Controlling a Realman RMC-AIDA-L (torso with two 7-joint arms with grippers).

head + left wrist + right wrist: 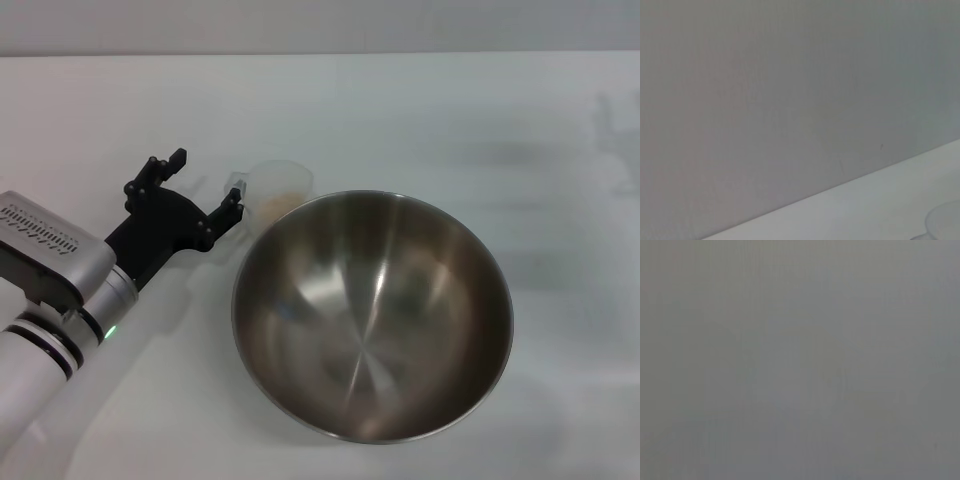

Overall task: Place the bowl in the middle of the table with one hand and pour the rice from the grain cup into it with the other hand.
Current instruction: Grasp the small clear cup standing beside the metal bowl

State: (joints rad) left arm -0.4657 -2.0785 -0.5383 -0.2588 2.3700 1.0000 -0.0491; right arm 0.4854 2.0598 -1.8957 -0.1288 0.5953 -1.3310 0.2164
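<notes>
The steel bowl [372, 314] sits on the white table [450, 130] near the front middle, empty inside. The clear grain cup [279, 190] stands upright just behind the bowl's left rim, with pale rice [281, 203] in its bottom. My left gripper [206, 182] is open just left of the cup; one fingertip [233, 197] is close to the cup's side, the other farther left. The cup's rim shows faintly in the left wrist view [945, 222]. My right gripper is out of view; its wrist view shows only plain grey.
The left arm [60, 290] reaches in from the front left corner. The table's far edge [320, 54] meets a grey wall. Bare white tabletop lies to the right of and behind the bowl.
</notes>
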